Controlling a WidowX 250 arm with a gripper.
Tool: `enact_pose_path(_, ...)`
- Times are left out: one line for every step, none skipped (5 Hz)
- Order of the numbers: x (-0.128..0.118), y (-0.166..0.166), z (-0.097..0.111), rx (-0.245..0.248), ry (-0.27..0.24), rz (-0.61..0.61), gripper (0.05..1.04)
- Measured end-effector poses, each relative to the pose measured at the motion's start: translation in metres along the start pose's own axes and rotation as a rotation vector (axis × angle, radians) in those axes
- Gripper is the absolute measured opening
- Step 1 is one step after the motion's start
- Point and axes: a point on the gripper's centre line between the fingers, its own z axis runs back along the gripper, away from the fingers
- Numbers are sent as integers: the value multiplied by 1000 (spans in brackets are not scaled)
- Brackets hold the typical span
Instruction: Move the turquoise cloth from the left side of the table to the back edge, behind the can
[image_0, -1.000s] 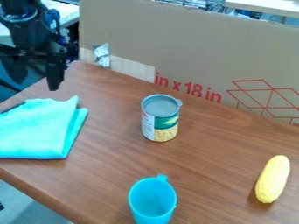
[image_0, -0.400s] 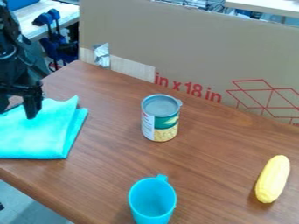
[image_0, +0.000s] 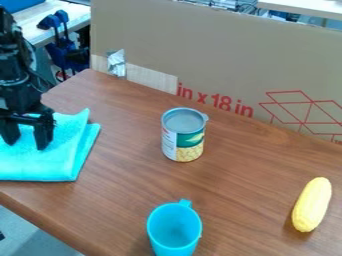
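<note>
Hanging gripper (image_0: 27, 141): at the left of the scene, pointing down over the cloth (image_0: 57, 162), its two fingers (image_0: 44, 137) spread well apart, left and right, with cloth visible between them and nothing seen held.
Cloth from gripper: directly beneath and around the tips, spreading nearer and a little to the right; whether the tips touch it I cannot tell.
Cloth lie: folded and flat, the right edge slanting from near to far and right, with a raised fold at the far right corner; its left end runs out of view, so its full long axis cannot be told.
Arm (image_0: 17, 85): the only one, behind the gripper at the left.
Can (image_0: 184, 134): upright, right of the cloth and apart from it, with the gripper well to its left.
Cup (image_0: 174, 231): upright, mouth up, nearer than the can, handle toward the far side.
Corn (image_0: 312, 205): yellow, lying at the right, its long axis mostly near to far, the far end leaning right, well apart from the gripper.
Cardboard (image_0: 220, 50): an upright wall along the far side of the table (image_0: 127, 205), beyond the can; it does not stand between gripper and cloth.
</note>
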Motion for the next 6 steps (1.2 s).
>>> enact_pose_path(15,-1,-7,8,65,-42,1001)
enact_pose_path(18,-3,-9,15,148,-85,1001)
enact_pose_path(38,-7,-17,22,185,-175,1001)
enact_pose_path(80,-12,-11,71,20,-207,1001)
enact_pose_path(119,-41,5,120,-138,-184,1001)
enact_pose_path(148,-88,25,107,-320,-159,1001)
